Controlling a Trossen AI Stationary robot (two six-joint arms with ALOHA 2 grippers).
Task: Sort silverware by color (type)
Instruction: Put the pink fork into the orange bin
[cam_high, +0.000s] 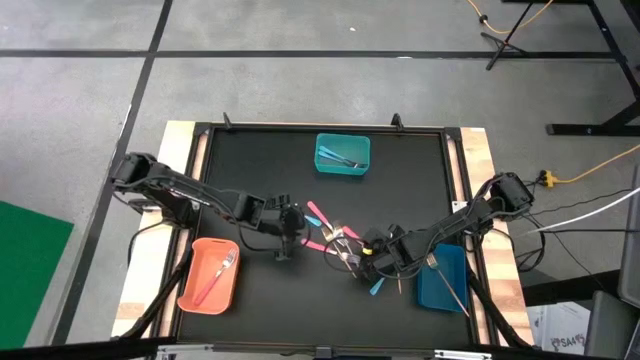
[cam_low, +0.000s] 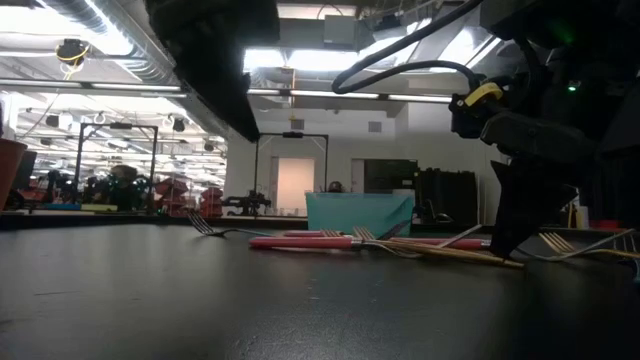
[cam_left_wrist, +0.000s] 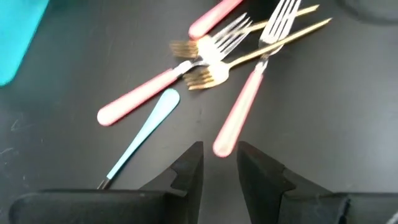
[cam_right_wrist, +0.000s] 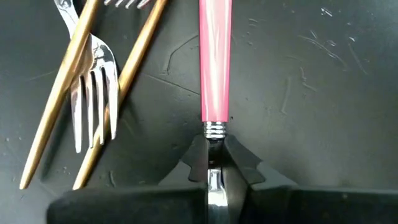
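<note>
The silverware (cam_high: 340, 245) lay mostly in a loose pile on the black tabletop (cam_high: 250, 160), a little toward the front edge and right of the middle: forks with pink, light-blue and gold-brown handles, some crossing one another. One pink-handled fork (cam_right_wrist: 215, 62) lay flat, and the right gripper (cam_right_wrist: 214, 169) was clamped on its metal neck, just below the ring where the pink handle ended, with both fingers pressed against the metal. Beside this fork lay two gold-brown handles (cam_right_wrist: 59, 93) with a metal fork head (cam_right_wrist: 94, 93) between them. The left gripper (cam_left_wrist: 219, 163) hovered just left of the pile with its fingers apart and nothing between them; the end of another pink handle (cam_left_wrist: 239, 112) lay right in front of its fingertips, and a light-blue handle (cam_left_wrist: 146, 134) lay next to that one. More silverware was already in the bins: a pink fork (cam_high: 215, 275) in the orange bin (cam_high: 192, 298) near the front left corner, a gold-brown piece (cam_high: 445, 282) in the dark blue bin (cam_high: 432, 295) near the front right corner, and light-blue pieces (cam_high: 345, 157) in the teal bin (cam_high: 342, 170) near the middle of the back edge.
</note>
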